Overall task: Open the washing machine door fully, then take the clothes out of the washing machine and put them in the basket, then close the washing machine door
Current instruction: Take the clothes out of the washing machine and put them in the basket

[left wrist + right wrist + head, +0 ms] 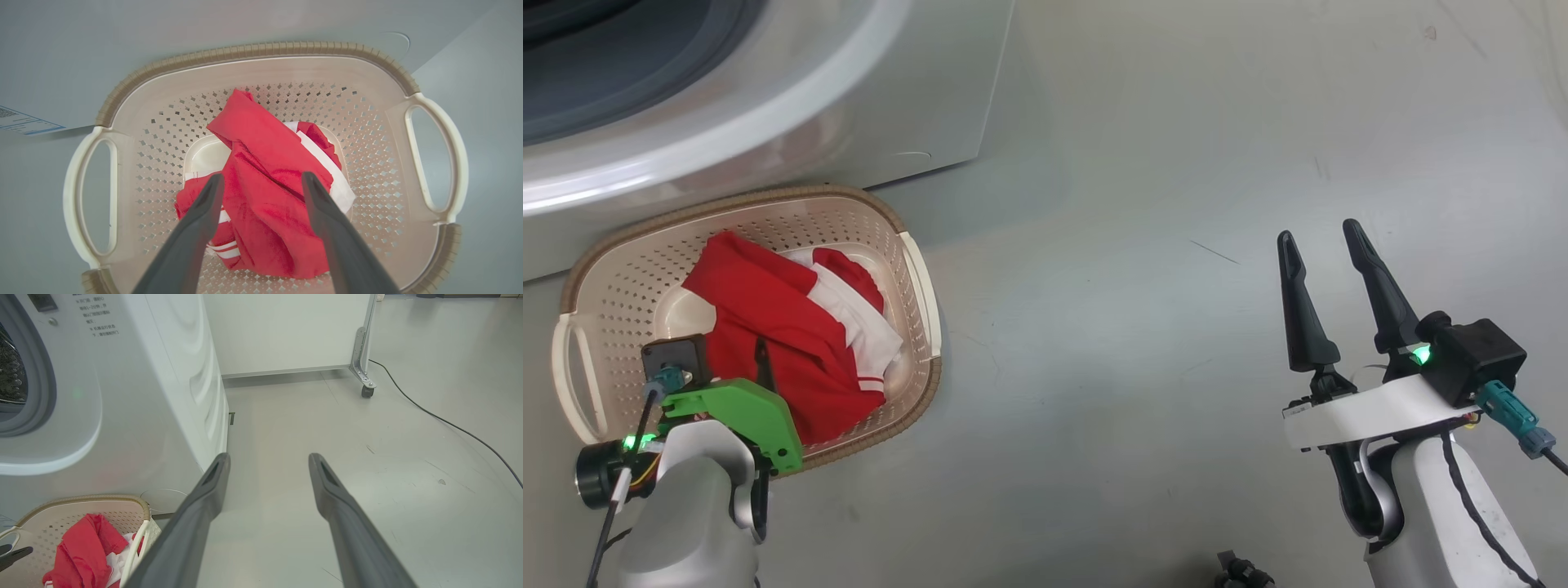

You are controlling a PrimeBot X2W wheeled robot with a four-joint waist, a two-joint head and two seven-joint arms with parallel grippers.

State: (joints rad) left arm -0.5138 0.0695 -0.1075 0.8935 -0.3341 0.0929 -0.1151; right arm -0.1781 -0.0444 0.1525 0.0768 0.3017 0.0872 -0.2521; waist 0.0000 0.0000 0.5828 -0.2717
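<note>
Left wrist view: left tool hangs wide open, gripping nothing, fingers astride the bright red, white-striped clothes lying in the cream perforated plastic basket. Big white washing machine looms at eleven o'clock, nearer this arm; right tool gapes empty too.

We see a smooth grey floor. On it stands the white washing machine, with the cream basket just beside its front. Farther back, a white panel rests on a caster, and a dark cable trails across the floor.
</note>
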